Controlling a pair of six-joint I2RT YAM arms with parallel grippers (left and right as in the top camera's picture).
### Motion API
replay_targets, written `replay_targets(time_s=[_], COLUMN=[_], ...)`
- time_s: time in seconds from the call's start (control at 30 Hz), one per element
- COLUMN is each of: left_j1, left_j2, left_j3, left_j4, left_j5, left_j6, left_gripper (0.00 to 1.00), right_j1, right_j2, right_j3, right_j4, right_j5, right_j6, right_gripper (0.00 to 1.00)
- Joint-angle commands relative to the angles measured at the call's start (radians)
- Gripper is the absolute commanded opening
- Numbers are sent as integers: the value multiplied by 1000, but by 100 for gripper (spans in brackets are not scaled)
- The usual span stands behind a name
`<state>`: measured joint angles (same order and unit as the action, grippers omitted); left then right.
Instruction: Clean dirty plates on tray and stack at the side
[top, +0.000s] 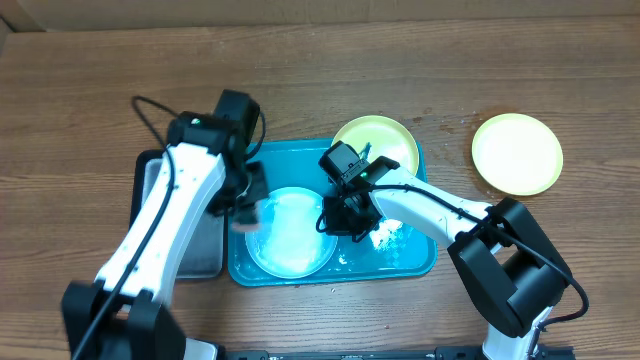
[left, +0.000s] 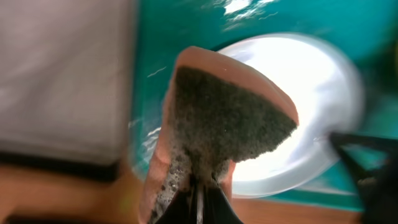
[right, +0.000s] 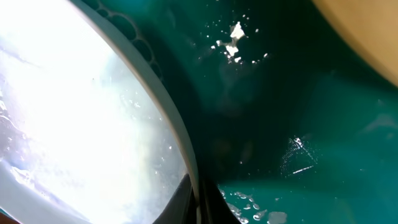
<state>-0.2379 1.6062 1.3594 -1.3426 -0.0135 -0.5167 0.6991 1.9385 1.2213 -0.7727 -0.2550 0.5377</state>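
A pale blue-white plate (top: 290, 232) lies in the teal tray (top: 400, 262). My right gripper (top: 338, 222) is shut on this plate's right rim; the right wrist view shows the rim (right: 177, 134) pinched between the fingers (right: 199, 202). My left gripper (top: 245, 205) is shut on a pink sponge with a dark scouring face (left: 217, 118), held over the plate's left edge (left: 311, 93). A yellow-green plate (top: 385, 140) rests on the tray's far rim. Another yellow-green plate (top: 517, 152) lies on the table at the right.
A grey metal tray with a black rim (top: 195, 250) lies left of the teal tray, under my left arm. Water drops and suds (right: 233, 40) lie on the teal tray floor. A black cable (top: 150, 105) runs over my left arm.
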Motion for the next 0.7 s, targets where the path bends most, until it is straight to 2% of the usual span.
replay_targets(time_s=[0.0, 0.17, 0.67], left_j1=[14, 50, 82], left_j2=[-61, -70, -69], left_j3=[11, 10, 10], left_j4=[-108, -283, -291], left_j5=[-277, -455, -458], left_j6=[-150, -300, -291], left_gripper=[4, 4, 4], right_j1=[-3, -3, -3], right_j2=[-10, -67, -219], right_j3=[16, 68, 239], right_j4=[-11, -31, -187], right_j5=[30, 86, 502], right_j6=[-42, -41, -43], right_gripper=[4, 4, 4])
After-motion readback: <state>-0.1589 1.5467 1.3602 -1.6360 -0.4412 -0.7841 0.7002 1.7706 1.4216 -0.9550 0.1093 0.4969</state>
